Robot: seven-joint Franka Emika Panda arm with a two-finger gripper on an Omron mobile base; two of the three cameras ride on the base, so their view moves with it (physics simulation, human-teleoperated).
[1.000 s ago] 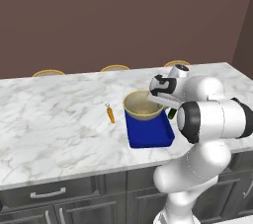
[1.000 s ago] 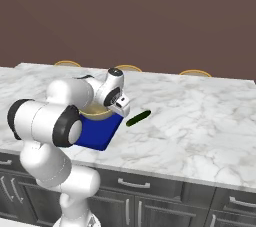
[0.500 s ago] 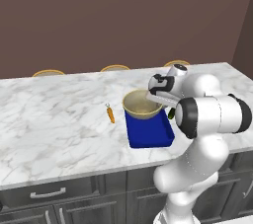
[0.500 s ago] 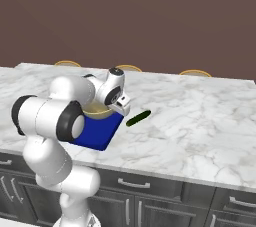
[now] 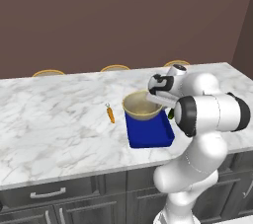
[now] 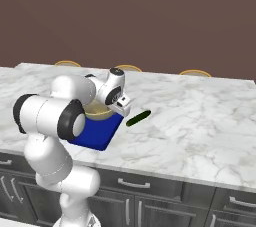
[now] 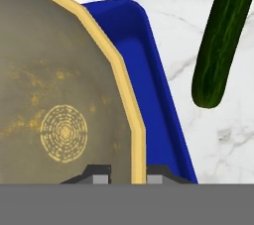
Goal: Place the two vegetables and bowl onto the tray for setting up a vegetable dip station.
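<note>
I had the gripper [image 7: 128, 174] clamped on the bowl's [image 5: 142, 107] rim, one finger inside and one outside, as the hand view showed. The bowl sat over the far end of the tray [image 5: 149, 132], which lay near the tabletop's [image 5: 54, 129] front edge. The cucumber [image 6: 138, 118] lay on the marble just beside the tray's right side, apart from it. The carrot [image 5: 110, 114] lay on the tabletop to the tray's left, near but not touching.

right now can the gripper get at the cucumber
Probably not yet: the gripper is shut on the bowl rim over the tray. The cucumber lies close beside it, unobstructed on the counter.
</note>
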